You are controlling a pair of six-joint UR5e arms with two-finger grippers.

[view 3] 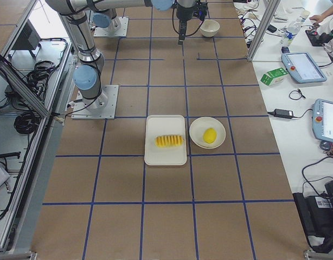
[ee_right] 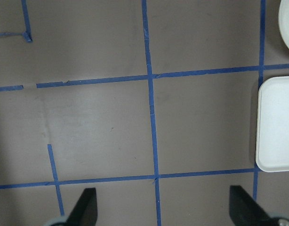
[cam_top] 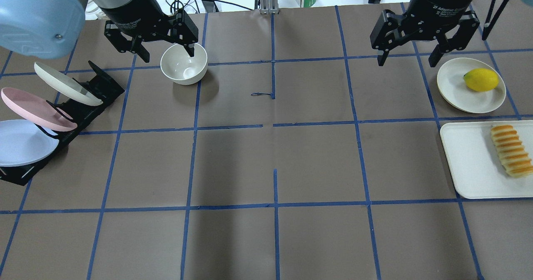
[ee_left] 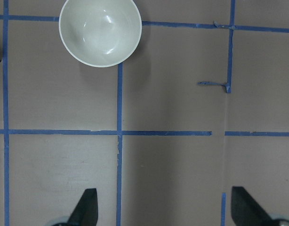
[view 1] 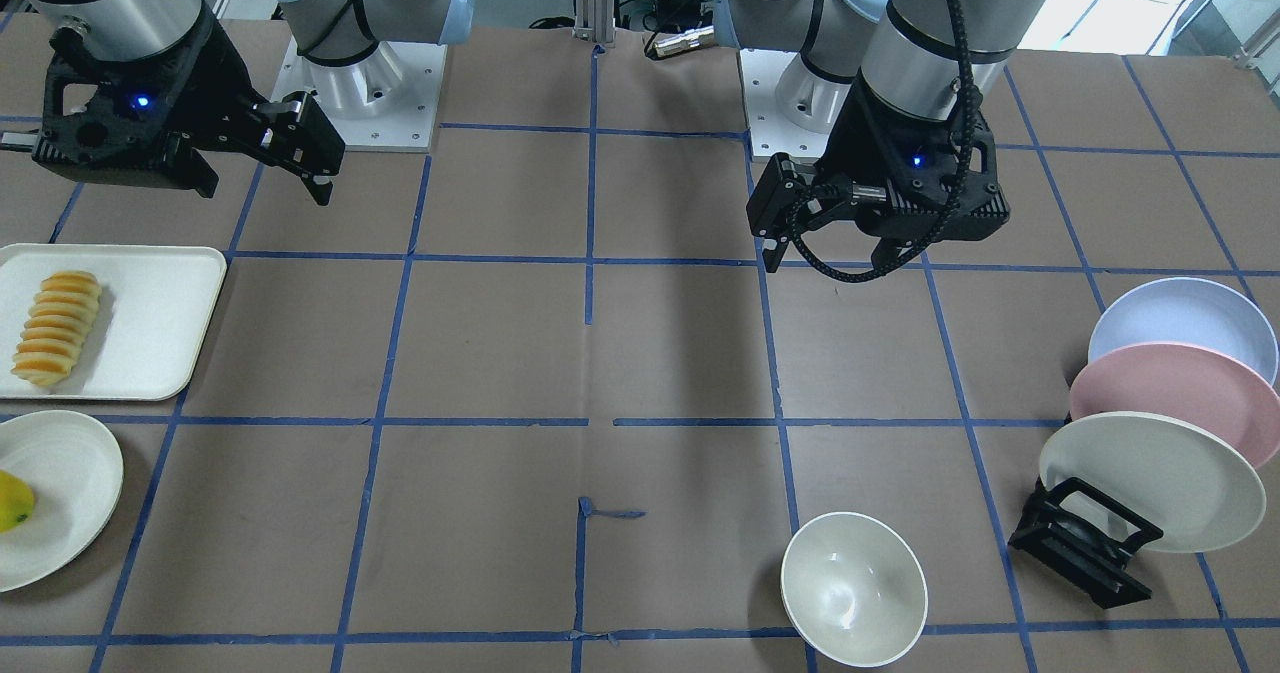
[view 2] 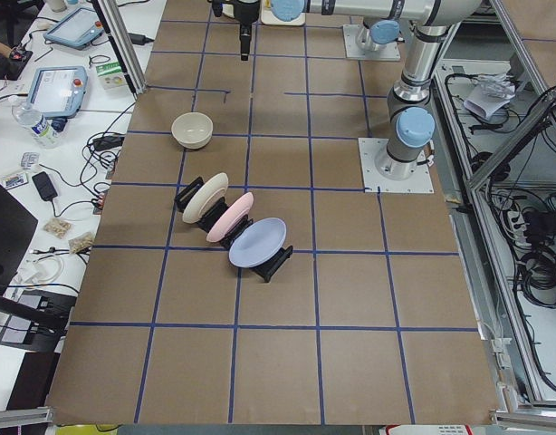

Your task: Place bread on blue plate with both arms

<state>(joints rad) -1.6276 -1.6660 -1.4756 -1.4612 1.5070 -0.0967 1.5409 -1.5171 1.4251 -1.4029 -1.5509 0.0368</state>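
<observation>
Task not started: ridged orange-golden bread loaf (cam_top: 511, 150) lies on white rectangular tray (cam_top: 466, 163), pale lavender-blue round plate (cam_top: 23, 142) sits in black rack (cam_top: 95, 88), left claw (cam_top: 167, 52) and right claw (cam_top: 407, 59) both open, empty.

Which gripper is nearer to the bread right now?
Right. The right gripper hangs near the tray holding the bread; the left gripper is far across the table, by the bowl.

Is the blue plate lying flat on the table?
No. The blue plate leans tilted in the black rack, beside the pink plate.
</observation>
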